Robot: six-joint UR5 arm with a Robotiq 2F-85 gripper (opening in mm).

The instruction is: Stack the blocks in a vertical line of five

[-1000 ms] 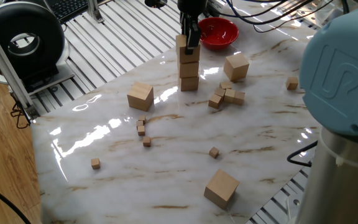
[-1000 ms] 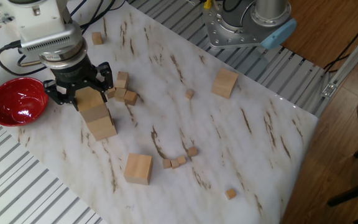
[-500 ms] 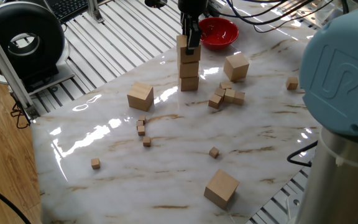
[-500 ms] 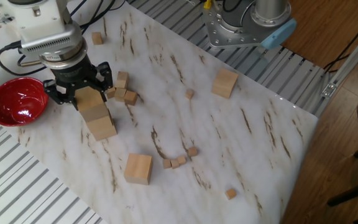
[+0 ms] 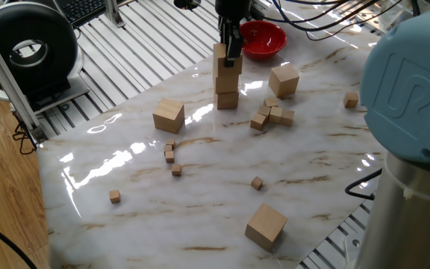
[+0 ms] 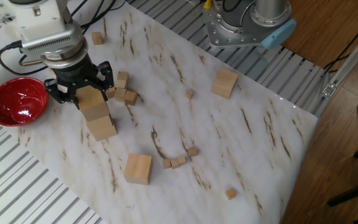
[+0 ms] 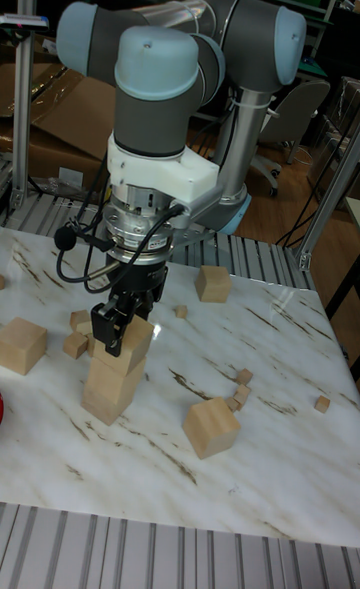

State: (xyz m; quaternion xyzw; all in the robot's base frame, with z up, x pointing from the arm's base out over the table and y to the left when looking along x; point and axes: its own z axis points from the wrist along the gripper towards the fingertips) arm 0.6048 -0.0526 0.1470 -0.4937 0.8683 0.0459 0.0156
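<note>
Three blocks stand stacked as a slightly uneven column (image 5: 227, 78) (image 6: 98, 118) (image 7: 115, 379) at the far side of the marble table. My gripper (image 5: 225, 51) (image 6: 82, 92) (image 7: 128, 334) is at the top block (image 5: 219, 54), its fingers standing on either side of it, and it looks open. Three more blocks lie loose: one left of the stack (image 5: 169, 116) (image 6: 138, 168) (image 7: 210, 427), one beside the red bowl (image 5: 284, 80) (image 7: 22, 344), and one near the front edge (image 5: 265, 226) (image 6: 225, 83) (image 7: 212, 284).
A red bowl (image 5: 262, 37) (image 6: 16, 101) sits just behind the stack. Tiny wooden cubes lie scattered: a cluster (image 5: 273, 114) (image 6: 124, 93) right of the stack, and others mid-table (image 5: 170, 152) (image 5: 256, 182). The arm's base (image 5: 416, 112) fills the right foreground.
The gripper has stayed at the top block while the block and the stack stayed where they were.
</note>
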